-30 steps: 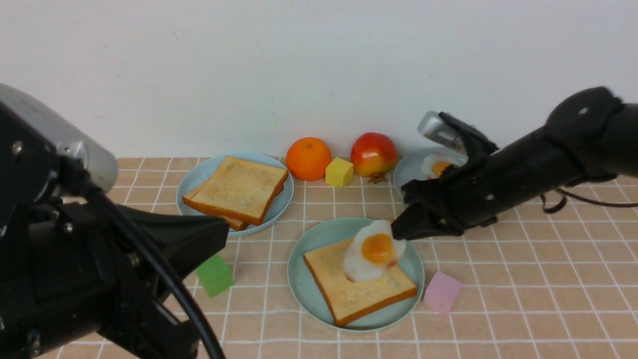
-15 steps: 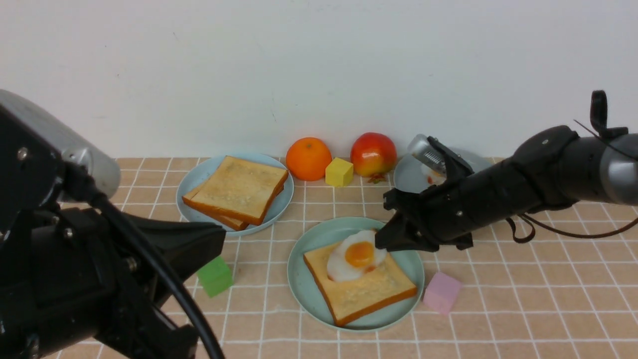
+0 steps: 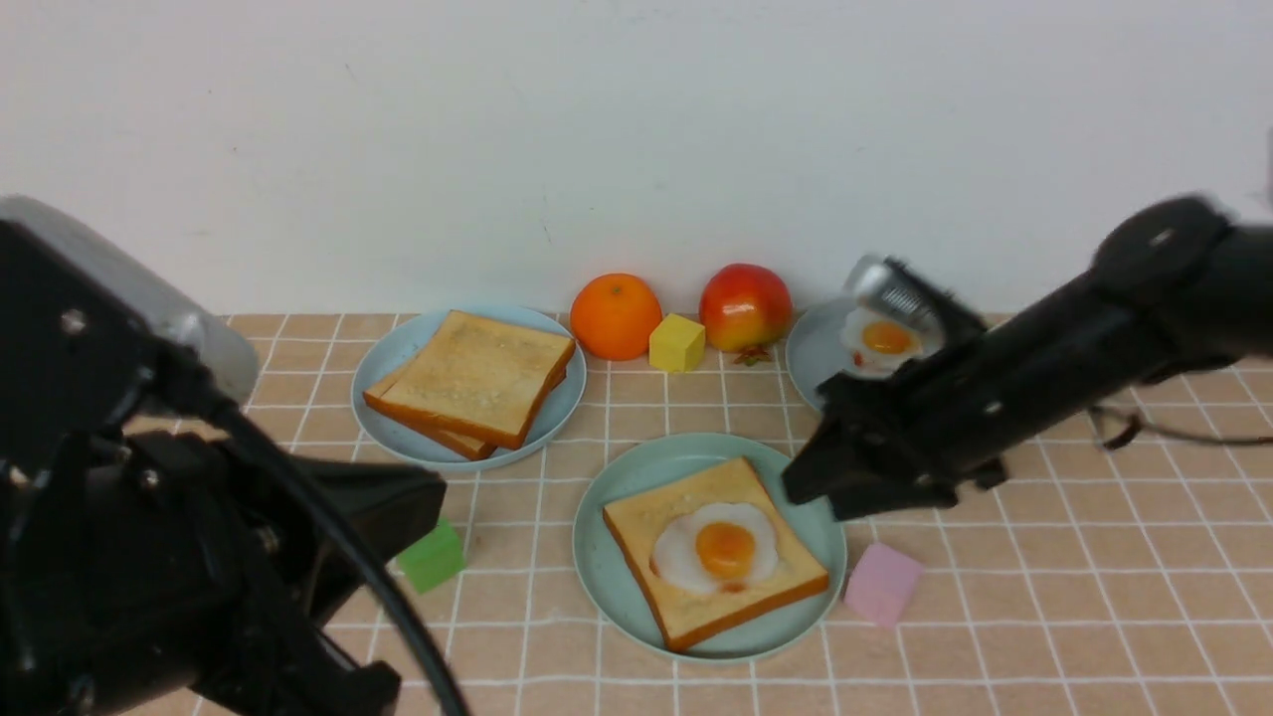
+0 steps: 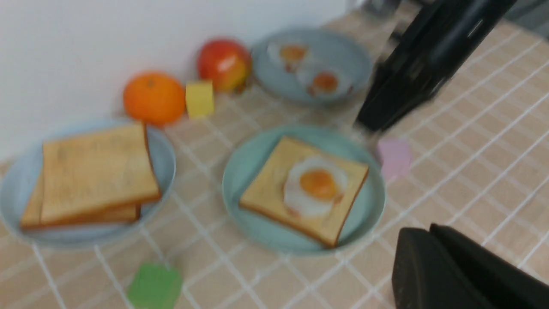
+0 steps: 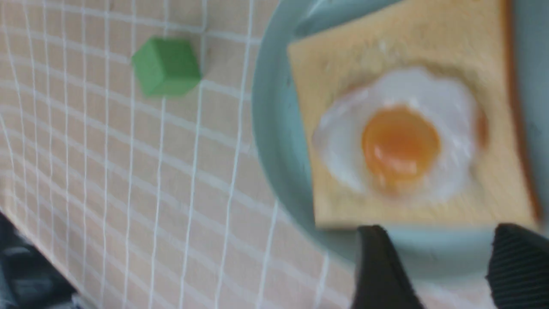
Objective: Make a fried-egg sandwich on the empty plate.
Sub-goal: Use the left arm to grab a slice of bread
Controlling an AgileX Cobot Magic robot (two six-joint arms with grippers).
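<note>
The mint-green plate (image 3: pixel 609 587) holds one toast slice (image 3: pixel 701 612) with the fried egg (image 3: pixel 718 549) lying flat on top. They also show in the left wrist view (image 4: pixel 317 184) and the right wrist view (image 5: pixel 399 141). My right gripper (image 3: pixel 811 487) is open and empty, just above the plate's far right rim; its fingertips (image 5: pixel 373 234) frame the rim. My left gripper (image 3: pixel 428 497) is shut and empty at the near left, its jaws (image 4: pixel 429 231) pressed together. Two toast slices (image 3: pixel 477 378) lie stacked on the pale blue plate (image 3: pixel 398 348).
A grey-blue plate (image 3: pixel 816 348) with two smaller eggs (image 4: pixel 324 81) sits behind my right arm. An orange (image 3: pixel 616 316), a yellow cube (image 3: pixel 677 342) and an apple (image 3: pixel 746 307) stand by the wall. A green cube (image 3: pixel 430 557) and a pink cube (image 3: pixel 881 584) flank the mint-green plate.
My right gripper lowered the egg onto the toast, let it go and drew back to the right. The egg now lies flat. The left arm shifted slightly.
</note>
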